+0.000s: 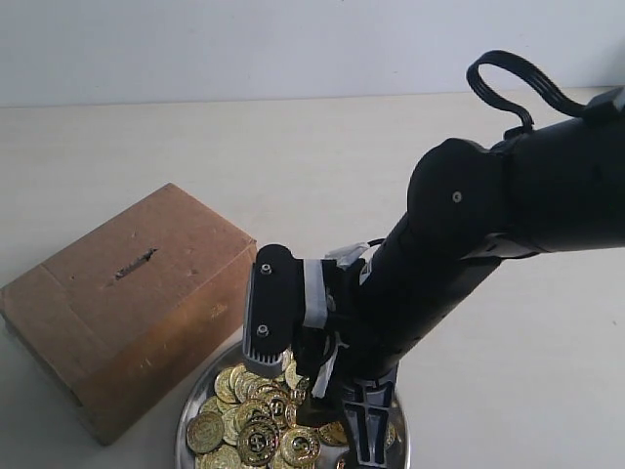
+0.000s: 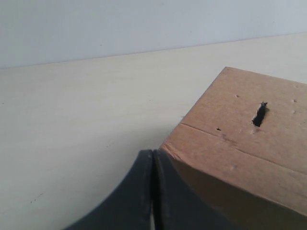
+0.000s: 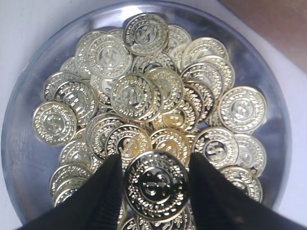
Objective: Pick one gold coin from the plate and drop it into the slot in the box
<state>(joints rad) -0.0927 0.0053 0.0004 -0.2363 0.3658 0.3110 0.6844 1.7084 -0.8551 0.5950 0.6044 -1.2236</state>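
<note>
Gold coin is sitting face-on to the camera btwn the R gripper fingers. The claw is pinching it, both sides touching. It's showing bigger than the others, so it's riding above the coin pile. The R arm is hanging over the plate, and the pile is covering most of the dish. The plate is lying on the pale table, just beside the box, at the box's near-right corner in the ext view. The box slot is sitting in the top face, pointing up. L gripper is showing its jaws pressed together, hovering next to a box corner w/ the slot in its view.
</note>
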